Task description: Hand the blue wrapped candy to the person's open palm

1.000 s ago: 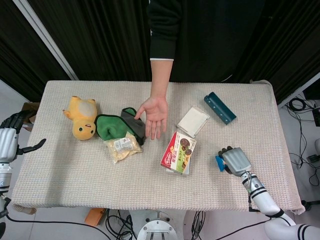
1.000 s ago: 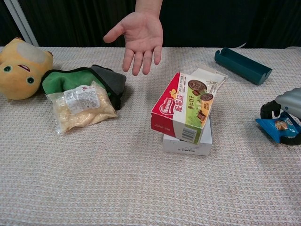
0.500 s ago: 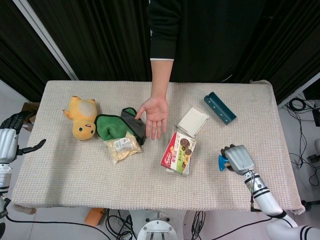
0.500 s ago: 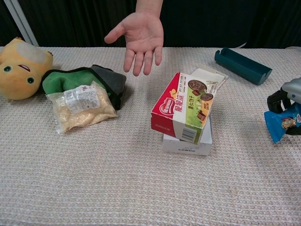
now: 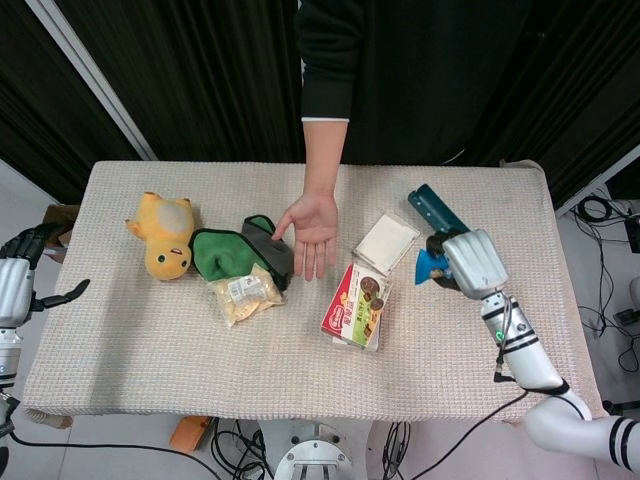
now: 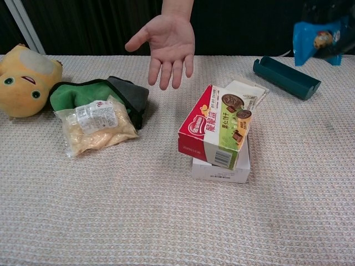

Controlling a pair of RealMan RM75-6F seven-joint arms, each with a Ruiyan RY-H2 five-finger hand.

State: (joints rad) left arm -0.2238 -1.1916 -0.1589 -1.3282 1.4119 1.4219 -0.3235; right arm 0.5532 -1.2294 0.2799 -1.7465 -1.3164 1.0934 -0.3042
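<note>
My right hand (image 5: pixel 470 260) holds the blue wrapped candy (image 5: pixel 431 264) in the air, above the table's right side near the teal case. In the chest view the candy (image 6: pixel 314 40) hangs at the top right, with dark fingers (image 6: pixel 335 55) just showing behind it. The person's open palm (image 5: pixel 312 227) faces up over the middle of the table, also seen as the palm (image 6: pixel 168 43) in the chest view. The candy is well to the right of it. My left hand (image 5: pixel 22 278) stays off the table's left edge, fingers apart, holding nothing.
A snack box (image 5: pixel 357 303) lies on a white box (image 5: pixel 386 242) between the candy and the palm. A teal case (image 5: pixel 438 215) lies at the back right. A green cloth (image 5: pixel 232 250), a clear snack bag (image 5: pixel 241 292) and a yellow plush toy (image 5: pixel 165 235) sit on the left.
My right hand has lifted the candy off the table and carried it up and away from the front edge, toward the teal case. The palm and left hand have stayed put.
</note>
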